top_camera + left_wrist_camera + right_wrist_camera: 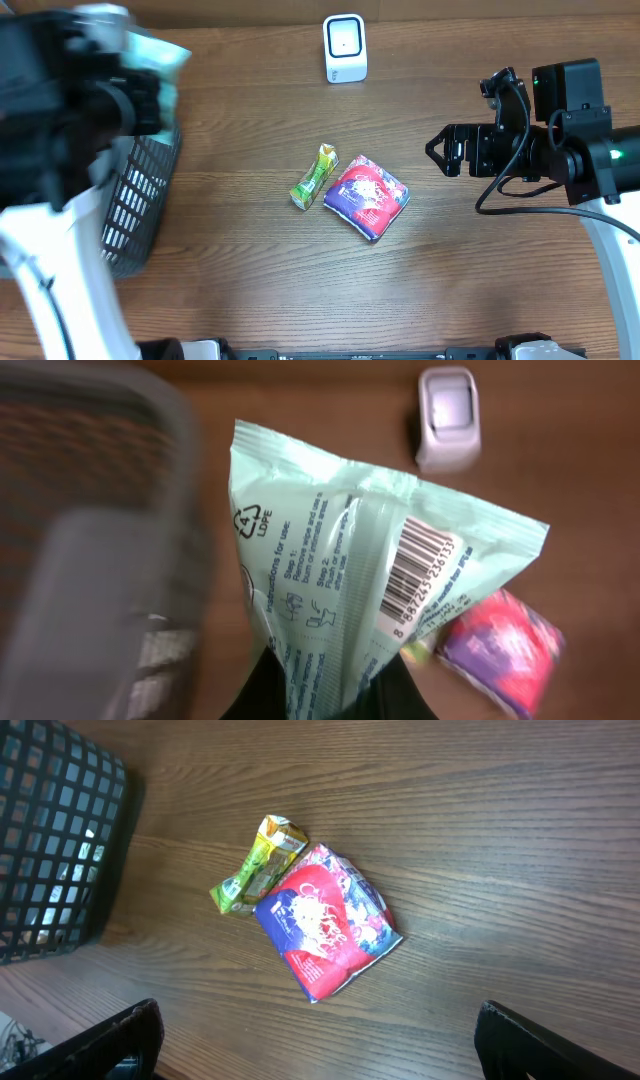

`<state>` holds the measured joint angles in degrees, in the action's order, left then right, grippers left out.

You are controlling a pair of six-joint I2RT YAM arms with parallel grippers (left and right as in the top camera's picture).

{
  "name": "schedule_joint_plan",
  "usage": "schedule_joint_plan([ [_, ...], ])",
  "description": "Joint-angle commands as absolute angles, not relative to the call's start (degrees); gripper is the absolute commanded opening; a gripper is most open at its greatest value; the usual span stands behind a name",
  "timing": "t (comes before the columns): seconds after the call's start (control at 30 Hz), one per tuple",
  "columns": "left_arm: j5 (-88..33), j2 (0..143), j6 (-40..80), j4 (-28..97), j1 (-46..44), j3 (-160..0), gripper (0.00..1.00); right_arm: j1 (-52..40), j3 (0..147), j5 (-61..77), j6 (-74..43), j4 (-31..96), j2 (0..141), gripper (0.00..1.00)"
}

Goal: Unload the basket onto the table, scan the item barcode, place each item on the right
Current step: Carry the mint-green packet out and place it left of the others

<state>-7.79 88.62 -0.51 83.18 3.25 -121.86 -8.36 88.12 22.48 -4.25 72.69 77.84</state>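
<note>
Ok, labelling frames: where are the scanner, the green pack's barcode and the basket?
scanner [345,47], overhead, white front face.
pack barcode [428,575], left wrist, middle of the bars.
basket [50,840], right wrist, mesh wall.

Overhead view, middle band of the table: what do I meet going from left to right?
Basket → green sachet → red packet → right claw. The scanner at the far edge is left out.

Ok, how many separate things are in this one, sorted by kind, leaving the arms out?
Packets: 3 (mint packet held up, green-yellow sachet and red-purple pouch on the table)
White scanner: 1
Black mesh basket: 1
Total: 5
</note>
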Motion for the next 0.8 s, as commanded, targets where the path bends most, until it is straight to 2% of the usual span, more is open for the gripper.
schedule_joint_plan([
  [0.0,-4.93,94.65,3.66,83.44,-4.23,-114.58,0.04,-8.62,89.58,22.61,-4.69,72.38,77.49,1.0],
  [0.23,-1.15,104.4,5.93,74.54,-9.1,-97.34,0.04,-8.62,89.58,22.59,-4.69,73.25,77.49,1.0],
  [0.43,-6.0,113.58,6.09,68.25,-9.32,-90.02,0.06,-8.62,89.58,22.59,-4.67,74.04,77.49,1.0],
  [0.53,-7.29,115.52,5.89,67.11,-9.89,-90.02,0.29,-8.62,89.58,22.59,-4.67,73.82,77.49,1.0],
  [0.63,-9.1,115.35,5.06,66.48,-10.48,-90.72,0.58,-8.62,89.6,22.59,-4.67,73.8,77.49,1.0],
  [0.7,-9.06,115.28,4.69,67.22,-10.68,-92.47,0.66,-8.62,89.58,22.59,-4.67,73.8,77.49,1.0],
  [0.77,-9.04,115.28,4.19,68.27,-10.68,-94.91,0.68,-8.62,89.58,22.59,-4.67,73.8,77.49,1.0],
])
